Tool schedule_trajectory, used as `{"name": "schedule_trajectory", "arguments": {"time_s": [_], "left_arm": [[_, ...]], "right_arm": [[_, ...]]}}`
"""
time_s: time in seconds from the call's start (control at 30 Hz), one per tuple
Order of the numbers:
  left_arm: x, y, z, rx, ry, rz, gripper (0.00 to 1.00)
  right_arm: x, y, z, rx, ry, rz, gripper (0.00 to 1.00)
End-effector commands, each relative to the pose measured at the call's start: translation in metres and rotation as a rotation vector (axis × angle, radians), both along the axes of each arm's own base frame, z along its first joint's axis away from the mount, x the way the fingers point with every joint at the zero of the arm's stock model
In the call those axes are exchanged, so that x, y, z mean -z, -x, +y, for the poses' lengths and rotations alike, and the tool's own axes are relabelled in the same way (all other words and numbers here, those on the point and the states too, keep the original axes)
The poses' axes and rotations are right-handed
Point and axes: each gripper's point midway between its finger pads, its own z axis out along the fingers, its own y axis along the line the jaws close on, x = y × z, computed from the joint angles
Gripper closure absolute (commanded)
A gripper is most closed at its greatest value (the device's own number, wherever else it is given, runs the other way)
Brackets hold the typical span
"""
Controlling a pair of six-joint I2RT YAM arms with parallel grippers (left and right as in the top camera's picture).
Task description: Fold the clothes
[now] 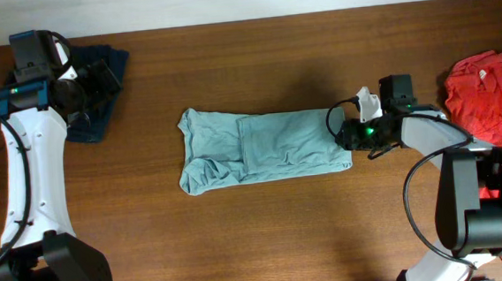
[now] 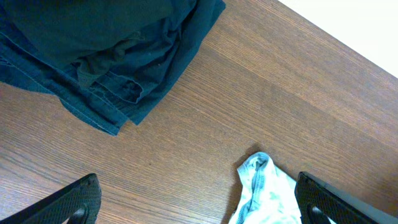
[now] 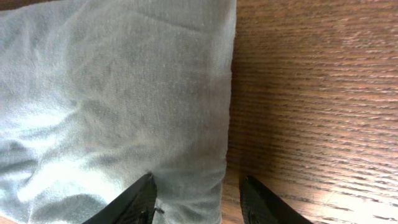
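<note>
As seen from overhead, the pale grey-teal T-shirt (image 1: 260, 149) lies flat, partly folded, at the middle of the table (image 1: 267, 237). A red shirt (image 1: 496, 97) is at the right edge, and a dark navy garment (image 1: 99, 120) at upper left lies under the left gripper (image 1: 83, 81). The right gripper (image 1: 344, 134) sits at the T-shirt's right end, its jaws not readable. Left wrist view: left gripper fingers (image 2: 78, 199) spread wide, released, over bare wood; navy garment crumpled at top left; a T-shirt corner low in view. Right wrist view, the only one showing these jaws: right gripper fingers (image 3: 134, 199) apart, unclenched, astride the T-shirt's straight edge, one over cloth, one over wood.
</note>
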Motion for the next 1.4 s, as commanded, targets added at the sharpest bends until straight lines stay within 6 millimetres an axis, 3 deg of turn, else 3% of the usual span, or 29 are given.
{"name": "schedule_trajectory", "arguments": {"time_s": [0.0,0.37,0.5,0.57,0.63,0.73,0.83,0.93,1.07,1.37], "left_arm": [[0.001,0.000,0.002,-0.005,-0.006,0.004,0.01],[0.001,0.000,0.002,-0.005,-0.006,0.004,0.01],[0.001,0.000,0.002,-0.005,-0.006,0.004,0.01],[0.001,0.000,0.002,-0.006,-0.006,0.004,0.01],[0.001,0.000,0.002,-0.006,-0.006,0.004,0.01],[0.001,0.000,0.002,-0.006,-0.006,0.004,0.01],[0.001,0.000,0.002,-0.006,-0.006,0.003,0.01],[0.001,0.000,0.002,-0.006,-0.006,0.004,0.01],[0.001,0.000,0.002,-0.005,-0.006,0.004,0.01],[0.001,0.000,0.002,-0.005,-0.006,0.004,0.01]], "right_arm": [[0.009,0.006,0.009,-0.007,-0.017,0.029,0.50],[0.009,0.003,0.017,-0.029,-0.019,0.014,0.44],[0.009,0.002,0.019,-0.034,-0.020,0.008,0.46],[0.008,0.002,0.019,-0.035,-0.021,0.006,0.54],[0.009,0.002,0.019,-0.035,-0.020,0.006,0.71],[0.008,0.000,0.017,-0.037,-0.017,-0.003,0.88],[0.005,-0.006,0.012,-0.024,-0.016,-0.019,0.96],[-0.003,-0.013,-0.001,0.010,-0.016,-0.032,0.96],[-0.020,-0.019,-0.036,0.095,-0.013,-0.026,0.96],[-0.036,-0.007,-0.116,0.168,0.029,-0.021,0.96]]}}
